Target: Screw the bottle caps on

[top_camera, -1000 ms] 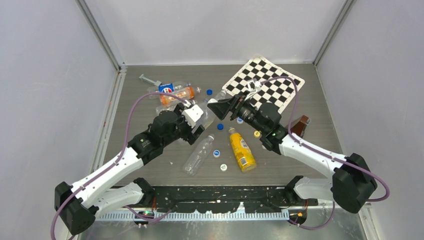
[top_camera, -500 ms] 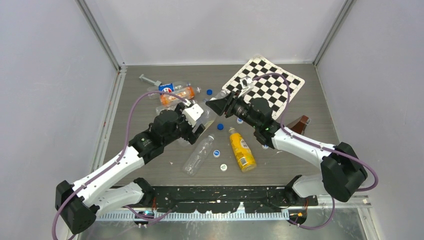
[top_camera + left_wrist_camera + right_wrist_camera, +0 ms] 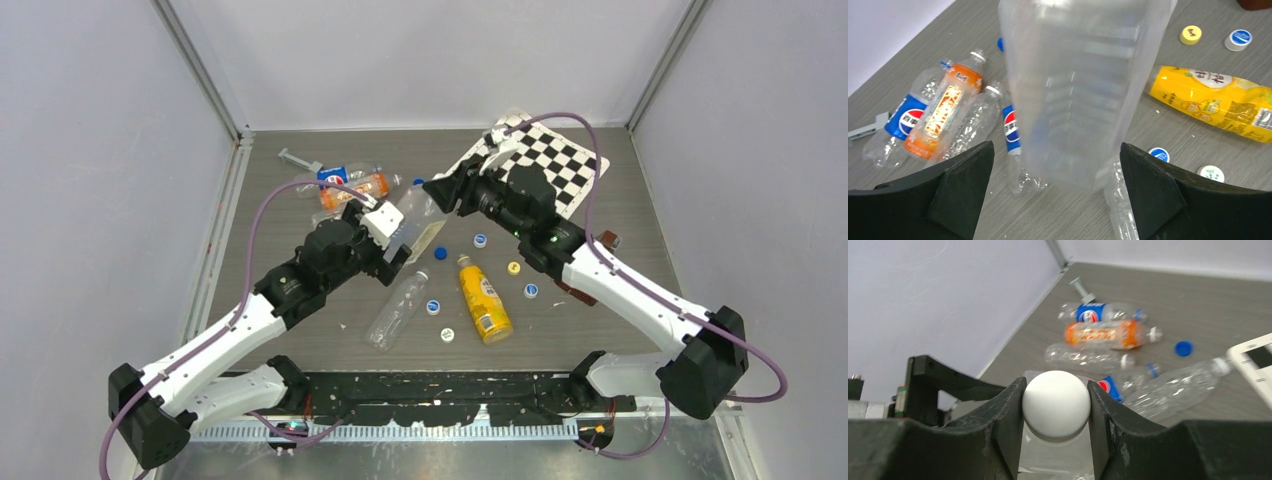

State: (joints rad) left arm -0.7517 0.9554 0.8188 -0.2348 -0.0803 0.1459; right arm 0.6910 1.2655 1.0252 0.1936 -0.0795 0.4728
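**One end effector on the bottle: cap at the neck, turning to do**

Left end effector (image 3: 1055, 152): open around the wide clear bottle (image 3: 1083, 85), one finger on each side of the body. The bottle is raised off the worktop (image 3: 560, 345), with its neck angled away toward the other arm.

Right end effector (image 3: 1055, 386): grasping a white cap (image 3: 1056, 407) squarely between its pads. The cap sits on the bottle's mouth directly below the fingertips. Whether the threads have caught cannot be seen.

Judgement on the turn:
- Line the cap's axis up with the neck before rotating. A tilted start would likely cross-thread.
- Press lightly along the neck and let the right wrist roll.
- The bottle wall looks thin, so a left hold should resist twisting without denting it.
- If the bottle spins along with the cap, the left fingers need to close on it.

Spare caps (image 3: 433, 307) and a slim bottle (image 3: 397, 309) lie on the worktop beneath both end effectors, uncapped work by the look of it.
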